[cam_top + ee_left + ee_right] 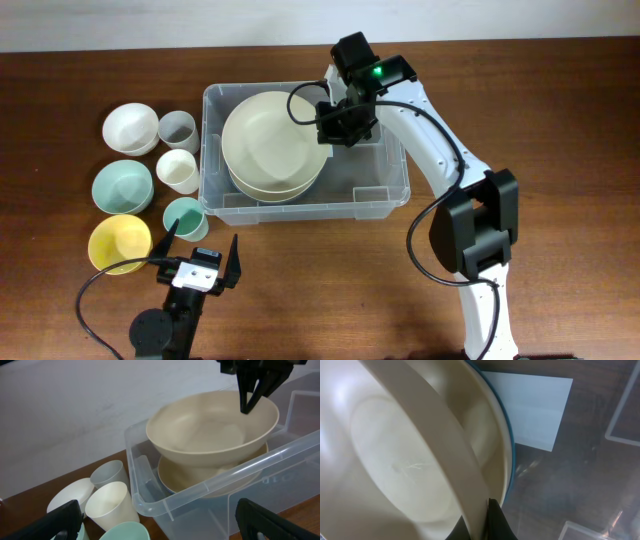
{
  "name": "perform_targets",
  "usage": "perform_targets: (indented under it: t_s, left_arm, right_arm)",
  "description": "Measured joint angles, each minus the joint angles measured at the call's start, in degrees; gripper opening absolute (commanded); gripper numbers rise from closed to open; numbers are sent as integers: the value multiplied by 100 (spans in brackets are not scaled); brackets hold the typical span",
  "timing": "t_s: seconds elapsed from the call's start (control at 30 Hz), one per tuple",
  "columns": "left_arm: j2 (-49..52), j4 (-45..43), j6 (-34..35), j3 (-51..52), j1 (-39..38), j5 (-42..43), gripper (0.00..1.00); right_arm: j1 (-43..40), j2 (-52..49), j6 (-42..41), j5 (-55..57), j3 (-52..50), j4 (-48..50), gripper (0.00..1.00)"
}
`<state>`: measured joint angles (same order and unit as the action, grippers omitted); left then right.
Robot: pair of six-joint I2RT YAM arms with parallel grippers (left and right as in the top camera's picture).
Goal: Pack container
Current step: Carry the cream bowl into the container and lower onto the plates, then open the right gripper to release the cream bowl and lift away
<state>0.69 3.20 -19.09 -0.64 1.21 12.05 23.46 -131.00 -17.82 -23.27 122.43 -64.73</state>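
The clear container (385, 196) stands mid-table, and its near corner (165, 505) fills the left wrist view. A large cream bowl (270, 138) hangs tilted over a second cream dish (268, 190) that lies inside the container. My right gripper (337, 124) is shut on the bowl's right rim (440, 445), one dark finger (496, 522) pressed against it. From the left wrist the bowl (210, 425) shows with the right gripper (252, 395) above it. My left gripper (203, 256) stands open and empty at the table's front, jaws wide apart (157, 525). The container's white label (535, 410) shows on its bottom.
Left of the container stand a white bowl (130, 127), a grey cup (178, 128), a cream cup (177, 170), a mint bowl (122, 186), a mint cup (185, 217) and a yellow bowl (119, 243). The container's right part holds nothing.
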Motion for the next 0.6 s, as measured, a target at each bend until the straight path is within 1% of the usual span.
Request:
perform_targets:
  t_s: [0.6]
  left_arm:
    - [0,0,-2,0,0,0,100]
  right_arm:
    - [0,-339,-15,13,0,142,6]
